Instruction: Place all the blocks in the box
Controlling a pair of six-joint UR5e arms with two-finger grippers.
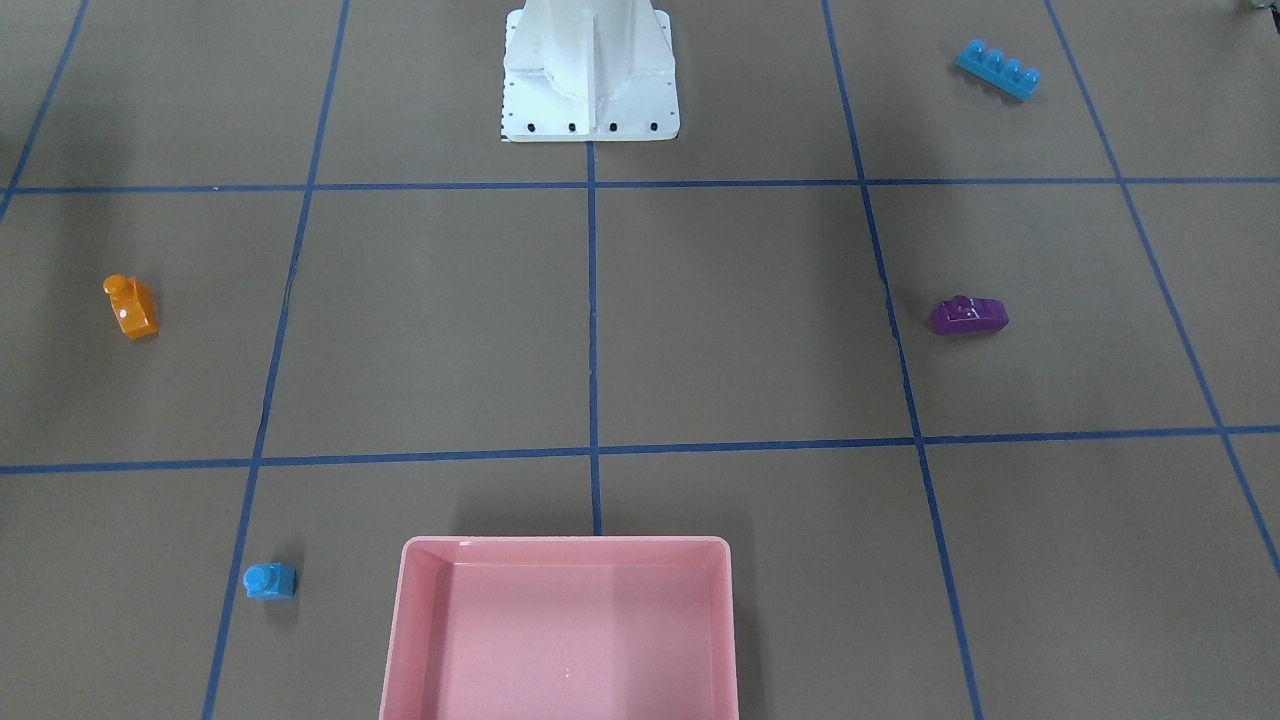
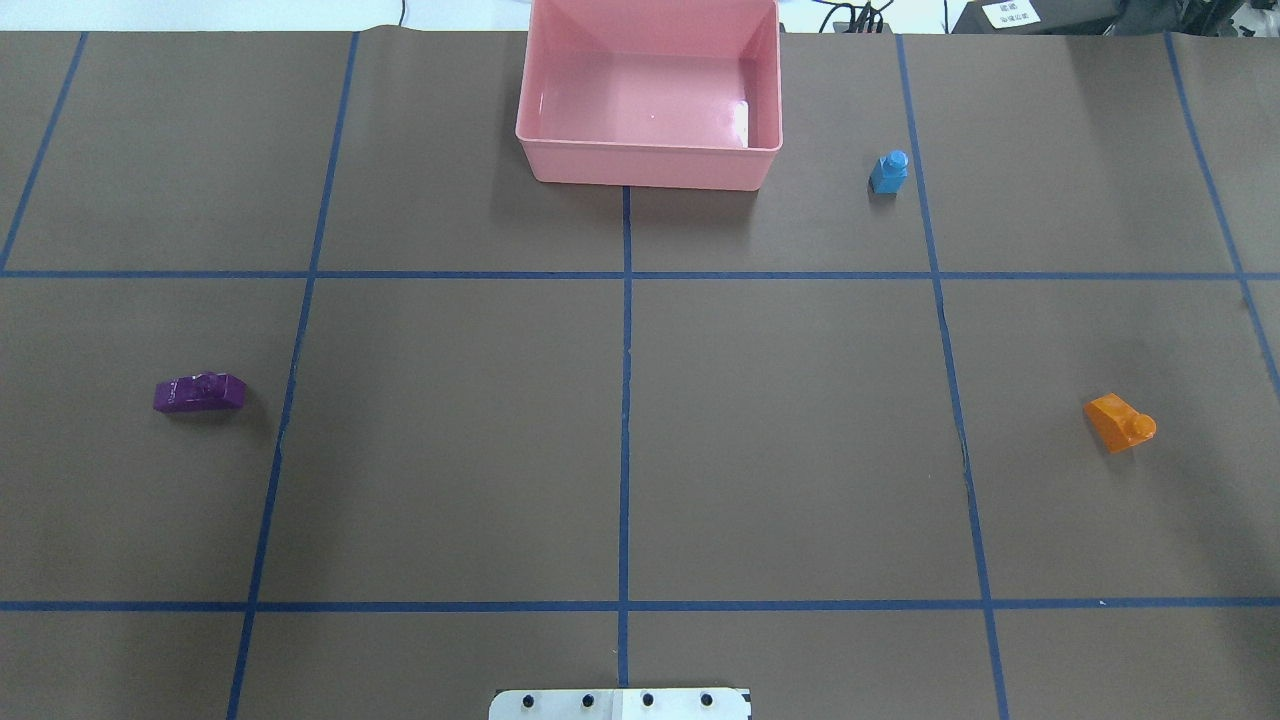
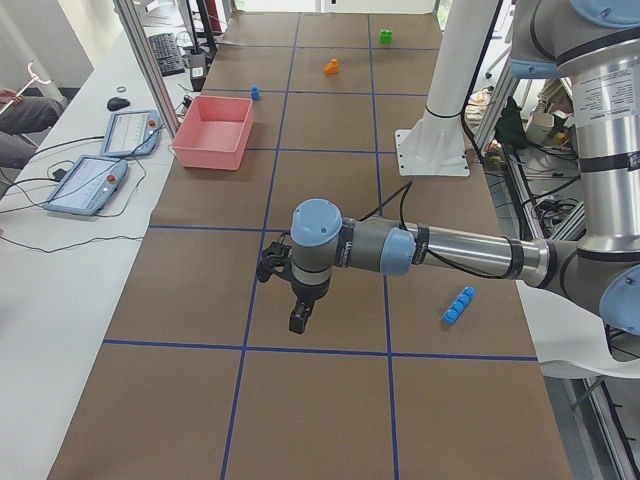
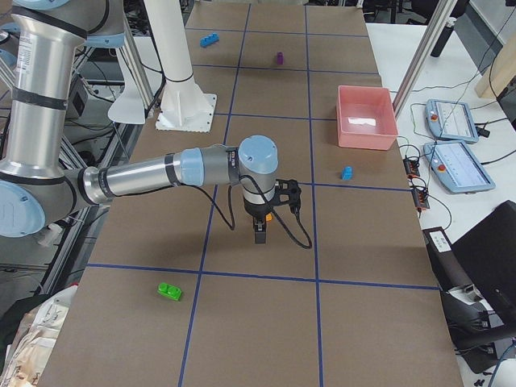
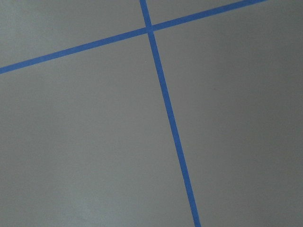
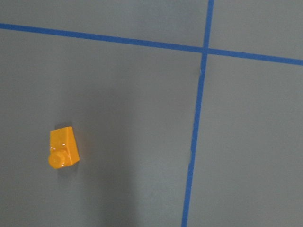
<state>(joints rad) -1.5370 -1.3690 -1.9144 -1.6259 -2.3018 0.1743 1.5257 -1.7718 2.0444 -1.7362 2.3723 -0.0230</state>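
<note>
Across the table (image 1: 450, 330), outside the box (image 2: 645, 166), lie orange (image 1: 131, 308), purple (image 1: 968, 316), small blue (image 1: 269, 581) (nearest the box) and long blue (image 1: 997, 69) blocks. Overhead hang the left gripper (image 3: 300, 318) and right gripper (image 4: 260, 234); both are empty, though how far either is parted I cannot tell.

Box (image 2: 640, 165) far ctr of table (image 2: 450, 450), single-stud brick (image 2: 888, 172) near its R, four-stud brick (image 1: 997, 68) L of robot base (image 1: 590, 100).

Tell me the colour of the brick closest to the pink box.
Blue; the brick shows best in the front-facing view.
</note>
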